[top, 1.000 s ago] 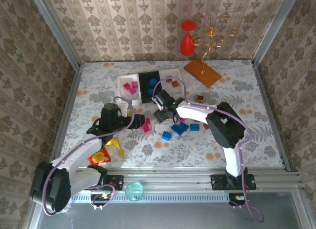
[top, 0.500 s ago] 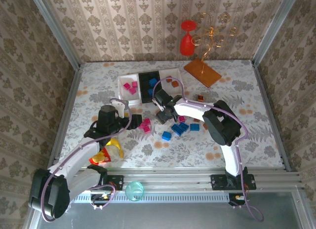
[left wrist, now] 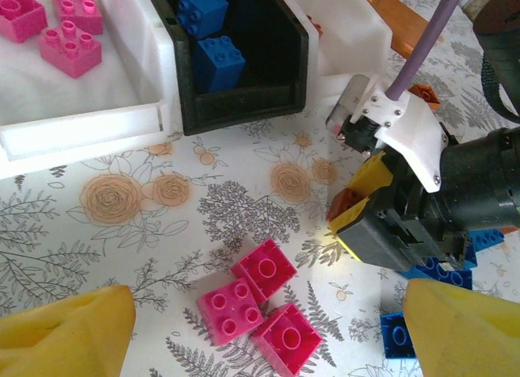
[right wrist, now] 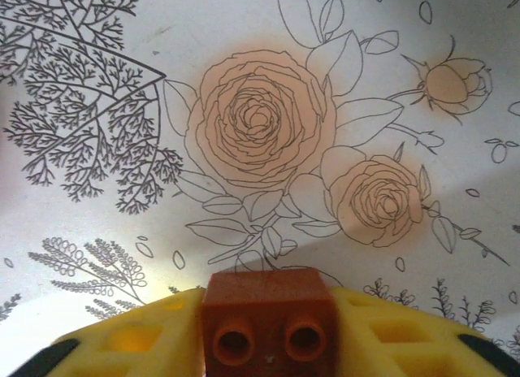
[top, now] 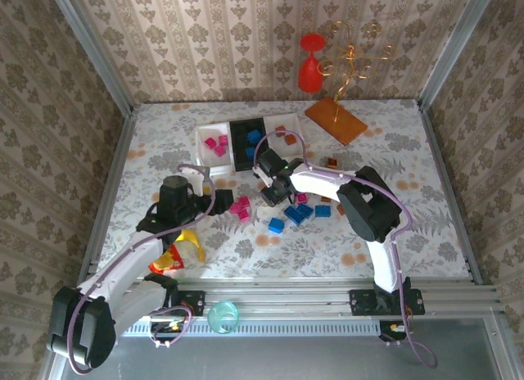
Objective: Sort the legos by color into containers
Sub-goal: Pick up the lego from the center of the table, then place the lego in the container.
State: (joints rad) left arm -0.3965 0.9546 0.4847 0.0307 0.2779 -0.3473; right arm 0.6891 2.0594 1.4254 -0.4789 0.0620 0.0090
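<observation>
Floral tabletop [right wrist: 122, 36], right gripper [right wrist: 268, 335], jaws seemingly closed on 1 brown lego [right wrist: 268, 300]

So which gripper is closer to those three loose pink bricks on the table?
Left. The left gripper sits open right beside the pink bricks, which lie just ahead of its fingers. The right gripper is farther off on their other side, holding a brown brick.
</observation>
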